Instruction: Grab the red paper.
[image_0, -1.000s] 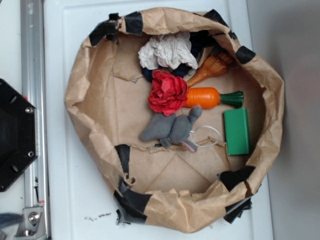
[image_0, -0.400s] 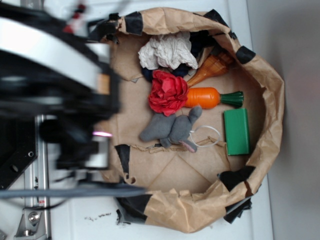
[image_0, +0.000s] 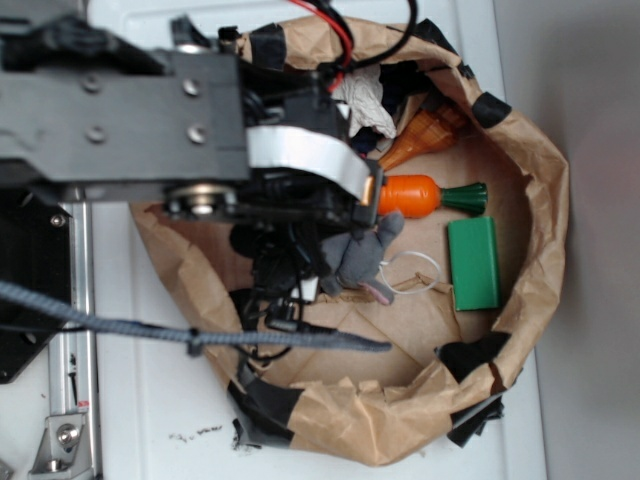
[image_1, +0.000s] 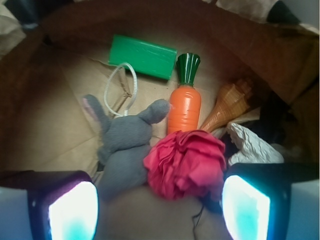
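Note:
In the wrist view the red paper (image_1: 186, 162) is a bright red wrinkly wad lying on the brown paper floor, its left side touching the grey plush mouse (image_1: 122, 145). My gripper (image_1: 160, 202) is open and empty, just short of the wad. The wad sits toward the right finger pad (image_1: 245, 210), and the left pad (image_1: 72, 212) is well clear of it. In the exterior view my arm (image_0: 200, 130) reaches over the nest and hides the red paper.
An orange toy carrot (image_1: 185, 107) (image_0: 410, 195), a ribbed orange cone (image_1: 227, 105), a white paper wad (image_1: 250, 145) and a green block (image_1: 142, 56) (image_0: 473, 263) lie beyond the wad. A raised brown paper rim (image_0: 540, 200) rings everything.
My arm has swept in from the left and now covers the red paper and the white wad in the exterior view. The objects have not moved.

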